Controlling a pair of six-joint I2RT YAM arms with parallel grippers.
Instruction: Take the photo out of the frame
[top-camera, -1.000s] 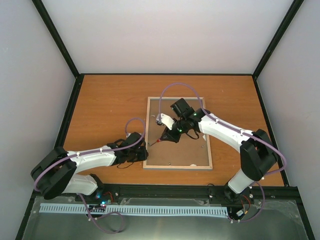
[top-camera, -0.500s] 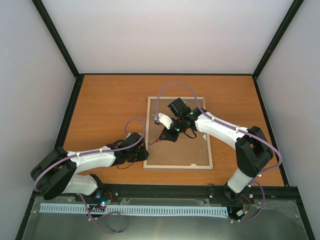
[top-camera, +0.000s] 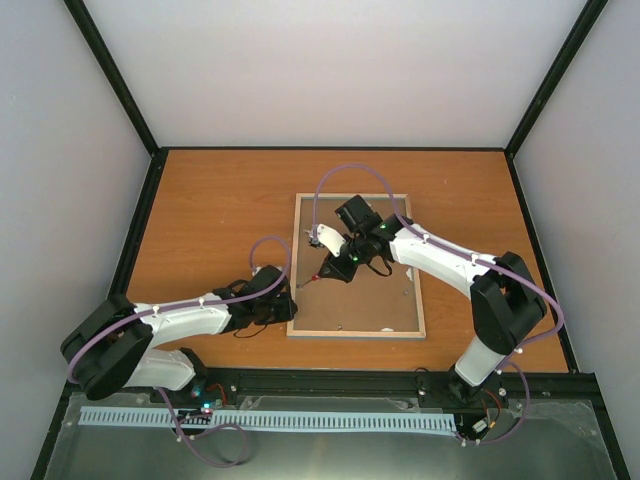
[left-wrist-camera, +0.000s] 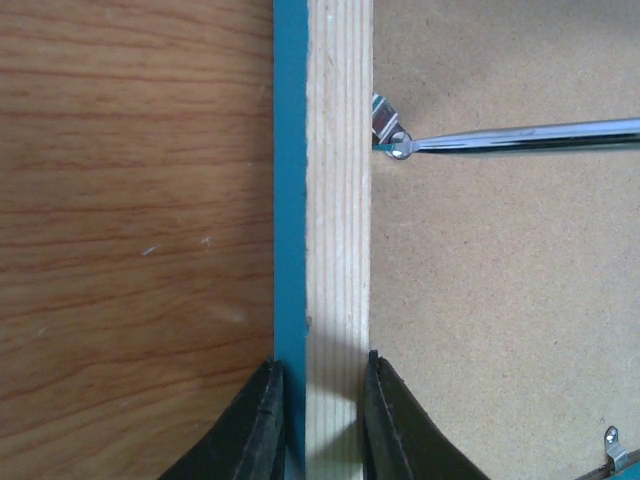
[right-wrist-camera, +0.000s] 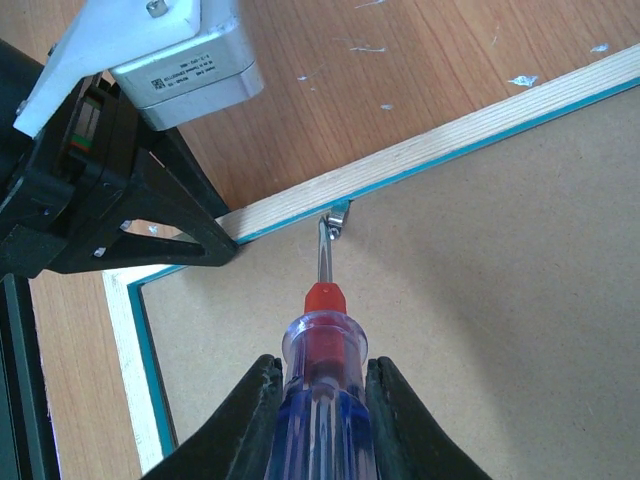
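The frame (top-camera: 355, 333) lies face down mid-worktop (top-camera: 215, 210), backing board (top-camera: 375, 300) up, the photo out of sight; the screwdriver (right-wrist-camera: 322, 335) tip has crept farther along the left rail onto a metal tab (right-wrist-camera: 337, 218); the right pincer (right-wrist-camera: 322, 368) grips its handle, arm reaching leftward; the left pincer (left-wrist-camera: 320, 378) clamps the rail.

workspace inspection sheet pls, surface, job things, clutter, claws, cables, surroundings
surface: brown wooden table, a few pale scuffs
job's things: frame lying face down, backing board in place, metal clip at the rim; photo not visible
clutter: nothing seen
claws: left claw shut on the frame's rim; right claw shut on a screwdriver, tip at the clip
cables: purple cables looping along both arms
surroundings: pale walls, black corner posts
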